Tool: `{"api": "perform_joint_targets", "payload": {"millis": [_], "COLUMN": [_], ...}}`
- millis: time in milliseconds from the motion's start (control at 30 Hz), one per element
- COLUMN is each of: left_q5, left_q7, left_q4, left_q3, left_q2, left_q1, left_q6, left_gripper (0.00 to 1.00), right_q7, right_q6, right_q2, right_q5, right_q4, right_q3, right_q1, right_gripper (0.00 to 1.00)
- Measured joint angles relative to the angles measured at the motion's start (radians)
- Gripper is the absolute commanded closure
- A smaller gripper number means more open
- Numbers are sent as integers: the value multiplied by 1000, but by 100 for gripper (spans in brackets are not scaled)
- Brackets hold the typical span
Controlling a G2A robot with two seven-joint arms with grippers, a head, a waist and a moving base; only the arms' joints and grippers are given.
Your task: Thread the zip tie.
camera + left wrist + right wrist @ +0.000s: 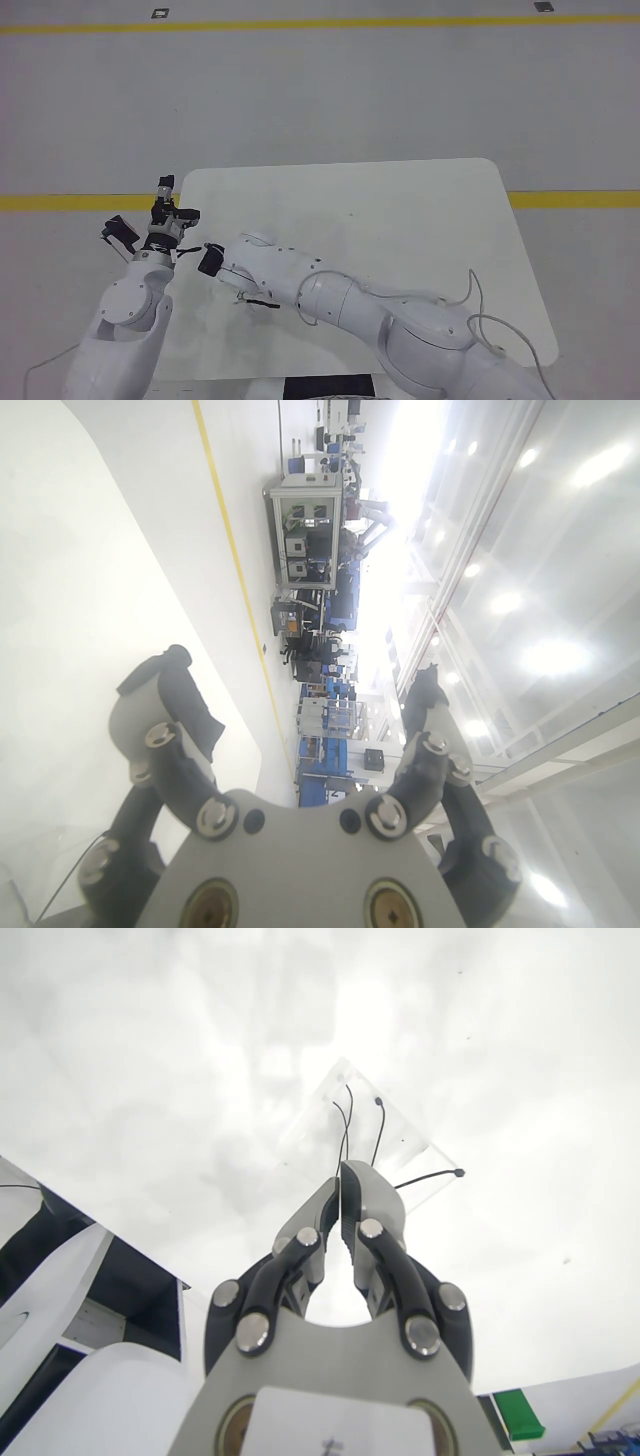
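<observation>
Grey floor (320,100) with yellow lines (300,24) around a white table (420,220); equipment racks (305,535) far off in the left wrist view. On the table, a clear plate (310,1128), lying flat. On the plate, black zip ties (382,1128): one head (378,1101) near the plate's middle, another at its outer corner, two thin tails (344,1143) beside them. Long axes fanned out across the plate from one spot at its near edge, straight ahead of the right gripper (341,1173). Shut at that spot, pad against pad, with the tails passing out of sight behind the fingertips: hard to say whether a zip tie is grasped, or by which strand. Apart from the plate, not over it: the left gripper (300,665), spread wide, nothing between its fingers (170,700), aimed out at the room. Right arm plainly the nearer to the plate. Looks like the pick-up stage, threading not yet begun; no tail seen through a head on the plate. For the next move, probably: once a strap is surely in the grip, draw it up along its own length, then meet tail and head end-on, with the left gripper turned toward the plate first. Thin and springy, so apt to swivel in a tip pinch.
</observation>
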Motion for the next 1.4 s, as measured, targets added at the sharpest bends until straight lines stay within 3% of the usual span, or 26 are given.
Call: {"api": "perform_joint_targets", "payload": {"millis": [500, 833, 1100, 1400], "left_q5": [0, 0, 0, 0], "left_q7": [0, 0, 0, 0], "left_q4": [0, 0, 0, 0], "left_q3": [0, 0, 0, 0], "left_q2": [0, 0, 0, 0], "left_q1": [0, 0, 0, 0], "left_q6": [0, 0, 0, 0], "left_gripper": [0, 0, 0, 0], "right_q7": [-22, -54, -68, -40], "right_q6": [-10, -35, -99, -113], "right_q2": [-22, -25, -31, -40], "right_q5": [-45, -61, 26, 77], "right_q4": [82, 103, 130, 148], "right_q3": [-14, -14, -14, -14], "right_q1": [-24, -34, -14, 13], "right_gripper": [87, 93, 90, 87]}}
